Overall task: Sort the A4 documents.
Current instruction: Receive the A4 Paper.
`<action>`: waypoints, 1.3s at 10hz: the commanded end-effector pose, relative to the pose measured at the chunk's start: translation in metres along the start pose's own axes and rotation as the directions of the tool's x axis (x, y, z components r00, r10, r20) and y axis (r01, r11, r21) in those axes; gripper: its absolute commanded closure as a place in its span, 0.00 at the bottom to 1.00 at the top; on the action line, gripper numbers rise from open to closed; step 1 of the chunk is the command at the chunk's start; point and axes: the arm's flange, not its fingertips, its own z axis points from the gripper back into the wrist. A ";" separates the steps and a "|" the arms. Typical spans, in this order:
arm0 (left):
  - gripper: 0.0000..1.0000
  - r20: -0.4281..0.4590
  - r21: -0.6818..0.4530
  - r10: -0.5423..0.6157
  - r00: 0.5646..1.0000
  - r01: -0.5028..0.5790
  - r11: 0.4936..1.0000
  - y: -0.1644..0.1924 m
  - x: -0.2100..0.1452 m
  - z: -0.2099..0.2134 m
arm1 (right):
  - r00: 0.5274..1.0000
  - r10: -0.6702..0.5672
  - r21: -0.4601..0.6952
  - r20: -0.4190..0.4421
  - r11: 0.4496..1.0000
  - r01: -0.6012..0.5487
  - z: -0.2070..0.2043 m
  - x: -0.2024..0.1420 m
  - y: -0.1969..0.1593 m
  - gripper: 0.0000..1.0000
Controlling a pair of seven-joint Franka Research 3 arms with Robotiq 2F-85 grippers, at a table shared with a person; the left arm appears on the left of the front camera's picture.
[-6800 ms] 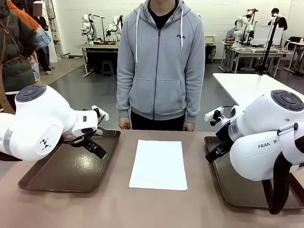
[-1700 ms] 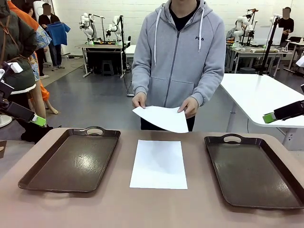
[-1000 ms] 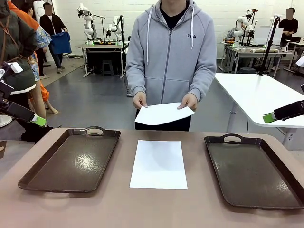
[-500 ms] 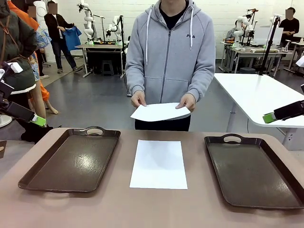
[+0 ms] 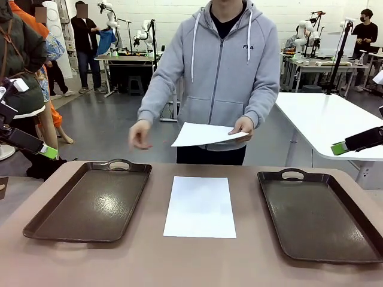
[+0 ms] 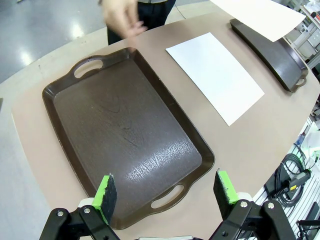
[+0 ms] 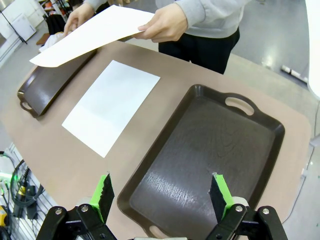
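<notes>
One white A4 document (image 5: 200, 206) lies flat on the table between two dark brown trays. The person at the far side holds a second A4 document (image 5: 206, 134) above the table's far edge in one hand (image 5: 244, 127). Their other hand (image 5: 140, 134) hangs free over the left tray's far end. My left gripper (image 6: 165, 192) is open and hovers high over the left tray (image 6: 125, 140). My right gripper (image 7: 162, 194) is open, high above the right tray (image 7: 210, 150). Both wrist views show the lying sheet (image 6: 215, 75) (image 7: 112, 105) and the held sheet (image 6: 260, 15) (image 7: 92, 32).
The left tray (image 5: 90, 200) and right tray (image 5: 320, 212) hold nothing. My green-padded fingers (image 5: 49, 152) (image 5: 339, 148) sit at the picture's outer edges, off the table. A white table (image 5: 329, 119) stands behind on the right.
The person has let go of the held sheet with one hand and swung that hand out towards the left tray. The sheet stays in their other hand. Both arms have moved up and outwards.
</notes>
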 end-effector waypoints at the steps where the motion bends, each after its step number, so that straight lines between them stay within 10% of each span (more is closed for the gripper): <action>1: 0.00 0.013 -0.004 -0.001 1.000 0.001 1.000 0.001 0.001 -0.001 | 1.000 -0.005 0.020 0.003 1.000 0.005 -0.002 0.000 -0.001 0.00; 13: 0.00 0.013 -0.004 -0.001 1.000 0.001 1.000 0.001 0.001 -0.001 | 1.000 -0.005 0.020 0.003 1.000 0.005 -0.002 0.000 -0.001 0.00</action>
